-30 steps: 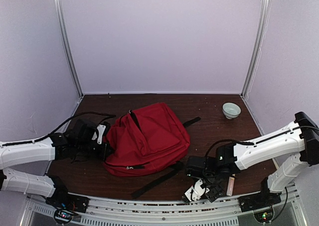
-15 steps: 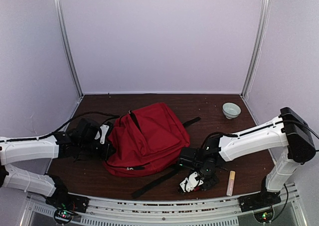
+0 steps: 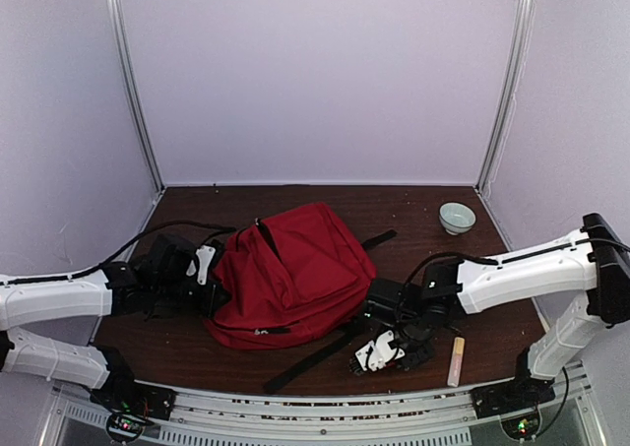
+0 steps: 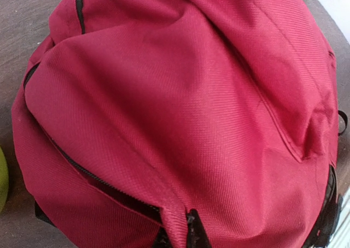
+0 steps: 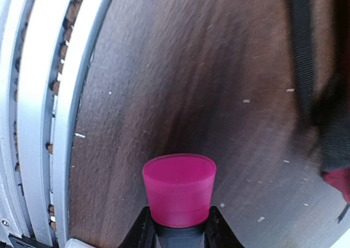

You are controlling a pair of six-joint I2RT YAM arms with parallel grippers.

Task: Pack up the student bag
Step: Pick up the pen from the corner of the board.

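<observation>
A: Where does the student bag (image 3: 290, 269) lie?
B: In the middle of the dark table (image 3: 413, 224), flat and slumped, red side up; a black strap (image 3: 310, 360) trails from it toward the near edge.
A: And the left gripper (image 4: 190, 234)?
B: At the bag's left side; its jaws are pressed together on a fold of red fabric beside the zipper (image 4: 93, 177).
A: The right gripper (image 5: 179, 226)?
B: Low over the table, just right of the strap and near the front rail (image 5: 38, 111); its fingers (image 5: 143, 229) stand partly closed, clamping a pink tapered cap (image 5: 179, 189) between them.
A: Anything else?
B: A pale bowl (image 3: 457, 217) at the far right; a pale stick (image 3: 456, 360) beside the right gripper.
</observation>
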